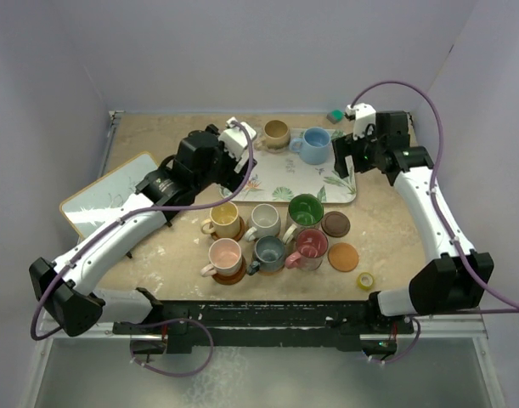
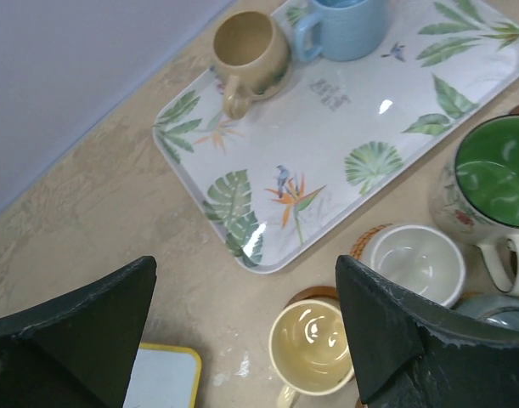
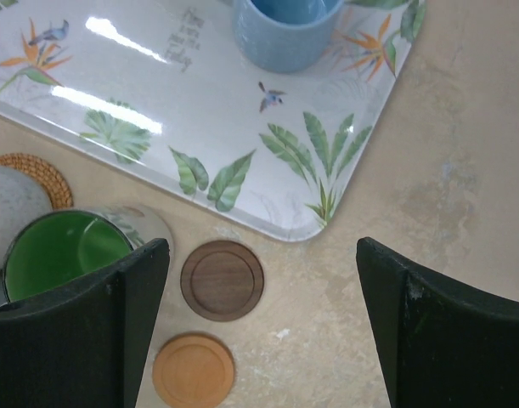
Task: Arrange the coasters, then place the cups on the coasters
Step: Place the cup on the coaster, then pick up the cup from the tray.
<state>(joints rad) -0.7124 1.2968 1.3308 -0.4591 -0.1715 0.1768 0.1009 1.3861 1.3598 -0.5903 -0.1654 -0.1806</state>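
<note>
Six cups stand on coasters in two rows: yellow (image 1: 226, 217), white (image 1: 263, 221), green (image 1: 304, 210), pink (image 1: 225, 255), grey (image 1: 267, 252) and dark red (image 1: 310, 246). A tan cup (image 1: 276, 132) and a blue cup (image 1: 315, 146) stand on the leaf-print tray (image 1: 284, 183). Right of the rows lie two bare coasters, dark brown (image 3: 222, 280) and orange (image 3: 193, 371). My left gripper (image 2: 245, 268) hangs open above the table near the tray's corner, with the yellow cup (image 2: 312, 347) below its right finger. Over the tray's near right corner my right gripper (image 3: 261, 246) is open and holds nothing.
A white board with a yellow edge (image 1: 106, 200) lies at the left of the table. A small yellow tape roll (image 1: 364, 280) sits near the front right. A small green object (image 1: 335, 115) rests by the back wall. Walls close the table on three sides.
</note>
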